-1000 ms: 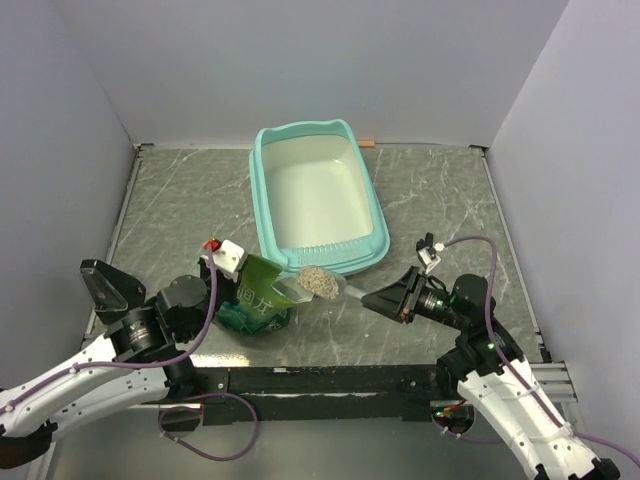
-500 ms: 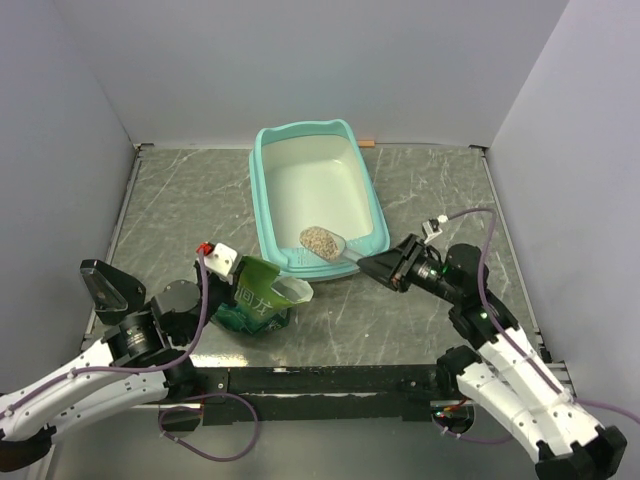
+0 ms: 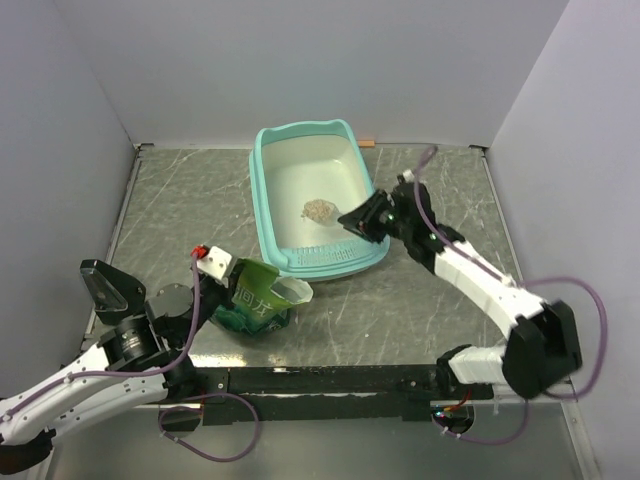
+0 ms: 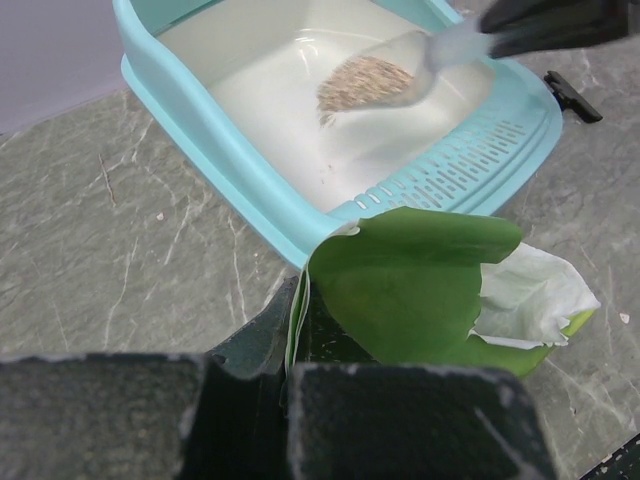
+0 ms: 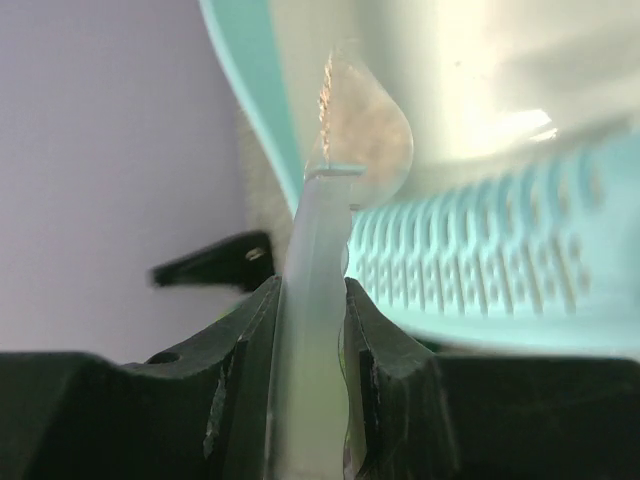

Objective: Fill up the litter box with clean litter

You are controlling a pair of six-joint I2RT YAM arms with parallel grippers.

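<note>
As right fingers [image 3: 364, 217] pinch clear scoop [image 5: 310, 300] of granules [image 4: 365, 80] | left fingers [image 4: 325, 420] pinch glossy bag [image 4: 420, 290]

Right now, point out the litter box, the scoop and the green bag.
litter box [image 3: 325, 258], top view, on its near slotted ledge.
scoop [image 5: 315, 250], right wrist view, on its clear handle.
green bag [image 4: 410, 280], left wrist view, on its folded-over flap.
</note>
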